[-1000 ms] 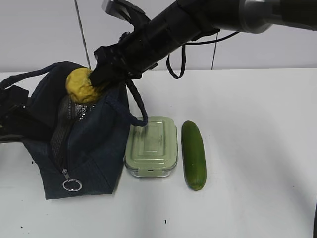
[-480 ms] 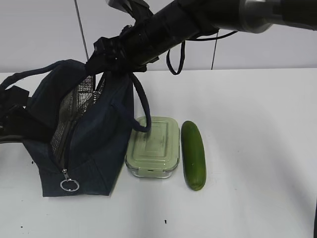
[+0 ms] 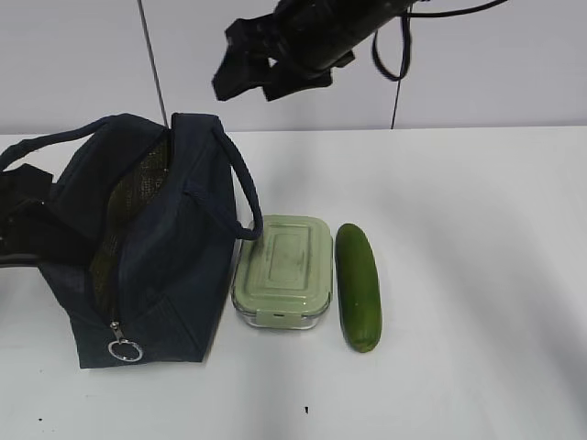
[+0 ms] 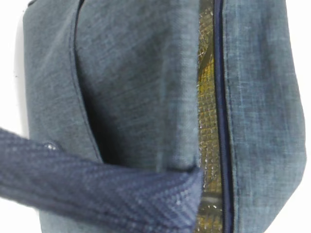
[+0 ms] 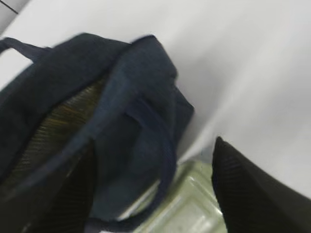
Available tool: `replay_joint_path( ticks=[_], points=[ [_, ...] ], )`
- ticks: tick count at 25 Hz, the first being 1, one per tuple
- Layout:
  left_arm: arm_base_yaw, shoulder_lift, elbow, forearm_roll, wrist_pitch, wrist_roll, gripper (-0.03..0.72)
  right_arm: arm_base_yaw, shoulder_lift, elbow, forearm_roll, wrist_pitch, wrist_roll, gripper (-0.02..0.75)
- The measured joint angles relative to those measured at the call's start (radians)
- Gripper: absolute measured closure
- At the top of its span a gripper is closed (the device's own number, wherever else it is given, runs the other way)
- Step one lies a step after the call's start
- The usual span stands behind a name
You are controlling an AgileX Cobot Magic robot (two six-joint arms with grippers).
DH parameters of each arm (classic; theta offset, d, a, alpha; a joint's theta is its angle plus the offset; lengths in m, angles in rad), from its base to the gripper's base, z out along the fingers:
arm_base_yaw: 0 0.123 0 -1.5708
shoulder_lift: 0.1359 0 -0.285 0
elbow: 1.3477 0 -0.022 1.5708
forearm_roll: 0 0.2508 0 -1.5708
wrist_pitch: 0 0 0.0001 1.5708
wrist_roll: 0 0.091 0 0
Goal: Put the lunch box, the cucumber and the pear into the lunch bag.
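a lab bench: bare white table (image 3: 459, 229), blank wall (image 3: 73, 64).

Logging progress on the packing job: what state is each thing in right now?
lunch bag: upright, zipper open.
lunch box: on the table beside the bag, lid on.
cucumber: lying flat beside the lunch box.
pear: not visible.
right gripper: open, empty, raised above the bag.
left gripper: shut, at the bag's left side.

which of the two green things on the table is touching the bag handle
The lunch box, with its pale sage lid: the lunch bag handle loop rests against its corner. The dark green cucumber lies on its far side, clear of the bag.
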Motion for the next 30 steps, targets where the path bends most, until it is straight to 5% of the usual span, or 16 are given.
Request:
replay_joint_path(
  ticks=[10,30],
  points=[
    [0.0,0.0,0.0,0.004,0.001,0.0,0.704,-0.033,-0.009,-0.007,-0.471,0.311,0.393,0.174],
    [0.0,0.0,0.0,0.004,0.002,0.001,0.704,-0.033,0.13,0.171,-0.454,0.31,0.445,0.174]
  ],
)
